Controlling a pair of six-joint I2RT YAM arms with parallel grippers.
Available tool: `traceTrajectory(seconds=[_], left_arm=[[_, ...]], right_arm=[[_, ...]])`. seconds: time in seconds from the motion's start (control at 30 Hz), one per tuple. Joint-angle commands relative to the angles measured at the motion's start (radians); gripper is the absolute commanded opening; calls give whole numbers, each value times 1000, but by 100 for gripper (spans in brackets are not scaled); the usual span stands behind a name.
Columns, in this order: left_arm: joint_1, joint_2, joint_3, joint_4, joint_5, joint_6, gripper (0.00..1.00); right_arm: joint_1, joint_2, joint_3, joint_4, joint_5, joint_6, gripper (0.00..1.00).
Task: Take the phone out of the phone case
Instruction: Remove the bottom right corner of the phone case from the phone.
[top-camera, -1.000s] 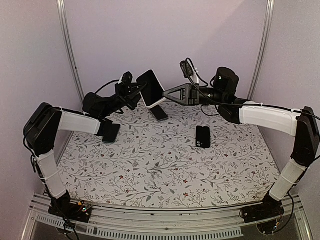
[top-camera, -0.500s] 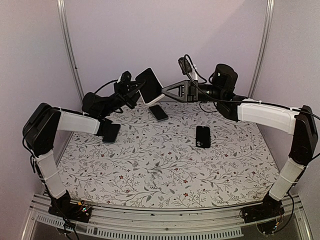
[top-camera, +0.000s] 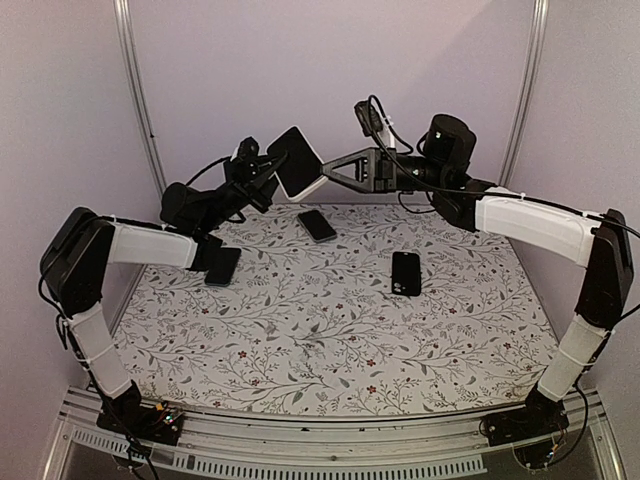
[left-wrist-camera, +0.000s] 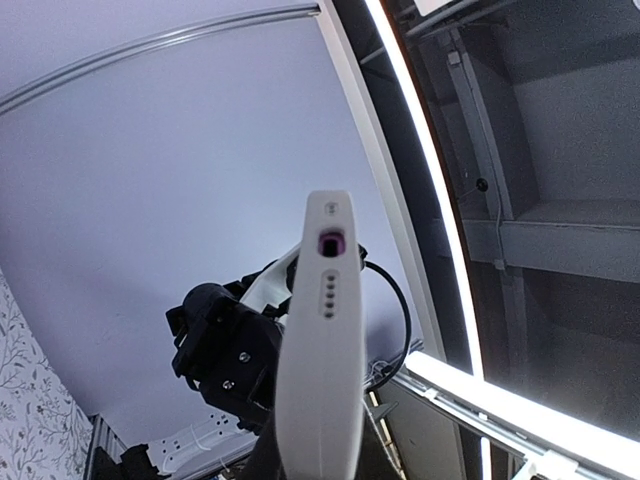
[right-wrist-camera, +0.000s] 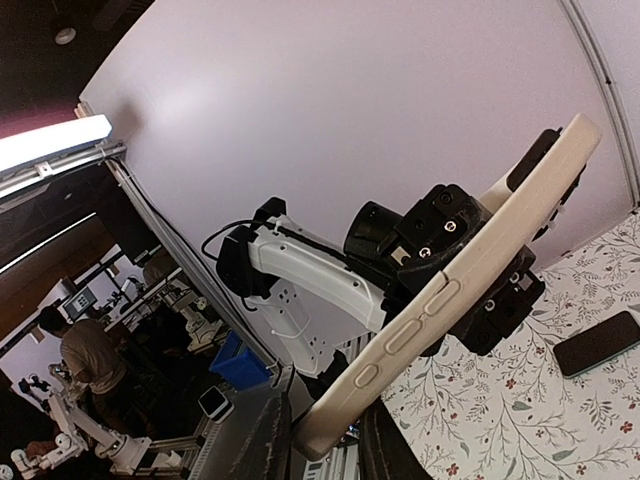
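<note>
The phone (top-camera: 295, 160) sits in its white phone case (top-camera: 316, 187) and hangs in the air at the back of the table, dark screen tilted toward the overhead camera. My left gripper (top-camera: 266, 174) is shut on its left edge. My right gripper (top-camera: 326, 179) is shut on its lower right corner. The left wrist view shows the phone case (left-wrist-camera: 325, 330) end-on, charging port up. In the right wrist view the phone case (right-wrist-camera: 450, 290) runs diagonally with its side buttons showing, one corner pinched in my right gripper (right-wrist-camera: 325, 440).
Three dark phones lie on the floral table (top-camera: 320, 340): one at the back middle (top-camera: 317, 225), one to the right (top-camera: 406, 273), one at the left under my left arm (top-camera: 222, 266). The purple back wall stands close behind the grippers.
Both grippers have lifted the cased phone higher and a little to the left, away from the table. Their grips have not changed.
</note>
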Motion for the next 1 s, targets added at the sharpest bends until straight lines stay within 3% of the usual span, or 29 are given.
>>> traceTrajectory(seconds=[0.0, 0.97], left_arm=[[-92, 38, -33, -181, 42, -86, 0], [-171, 75, 48, -273, 38, -89, 0]], right_arm=[[63, 7, 87, 162, -10, -125, 14], [83, -23, 64, 180, -70, -182, 18]])
